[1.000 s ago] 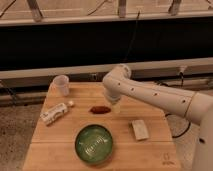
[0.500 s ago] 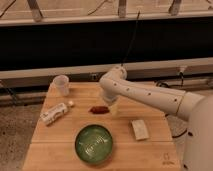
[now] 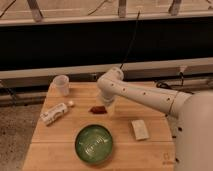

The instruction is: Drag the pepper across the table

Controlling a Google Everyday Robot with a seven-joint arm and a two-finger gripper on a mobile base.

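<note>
The pepper, small, dark red-brown and tapered, lies on the light wooden table near its middle, just above the green bowl. My white arm reaches in from the right and bends down toward the table. My gripper is a little way above the pepper's right end. The arm's wrist hides the gripper's tips.
A green bowl sits in front of the pepper. A white cup stands at the back left. A white bottle lies on its side at the left. A pale block lies at the right. The table's logo mark is at the front right corner.
The arm has shifted slightly to the left over the last second. The pepper has not moved.
</note>
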